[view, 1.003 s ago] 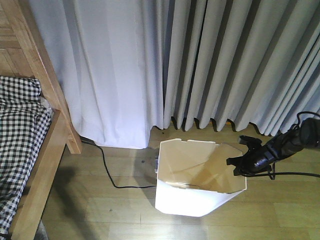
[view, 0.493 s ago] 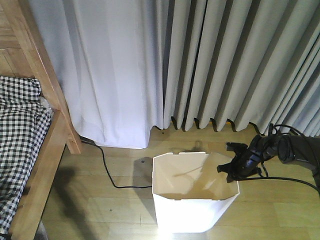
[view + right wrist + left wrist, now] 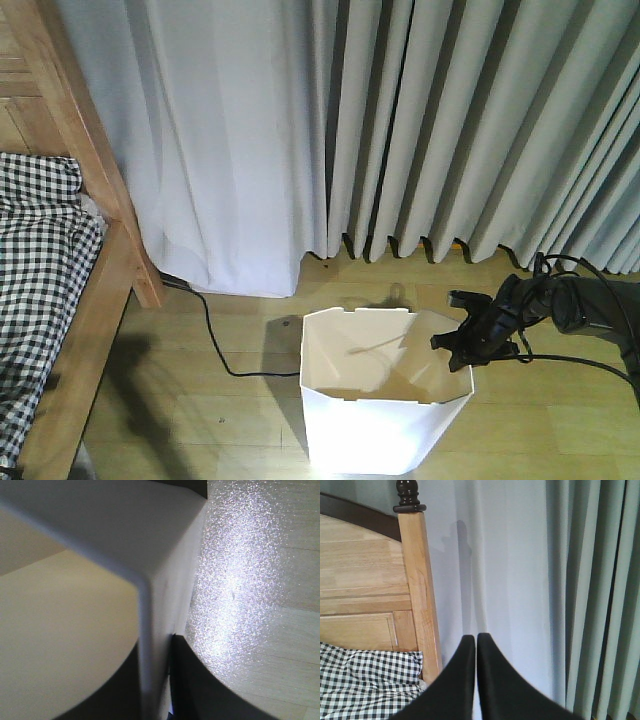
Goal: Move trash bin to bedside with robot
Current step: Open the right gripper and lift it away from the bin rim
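The white trash bin (image 3: 380, 430) stands on the wooden floor near the curtain, its rim notched and its inside cream. My right gripper (image 3: 462, 345) is shut on the bin's right rim, one finger inside and one outside; the right wrist view shows the rim wall (image 3: 155, 625) pinched between the black fingers (image 3: 192, 680). The bedside (image 3: 95, 300), a light wooden bed frame with black-and-white checkered bedding (image 3: 35, 260), is at the left. My left gripper (image 3: 476, 642) is shut and empty, raised, facing the bed post (image 3: 420, 590) and curtain.
Grey and white curtains (image 3: 400, 130) hang along the far wall. A black cable (image 3: 215, 345) runs across the floor between the bed post and the bin. A cable trails from my right arm (image 3: 580, 305) at the right edge.
The bin has moved left and toward the camera and come upright from a tilt, with my right gripper following it, still on the right rim.
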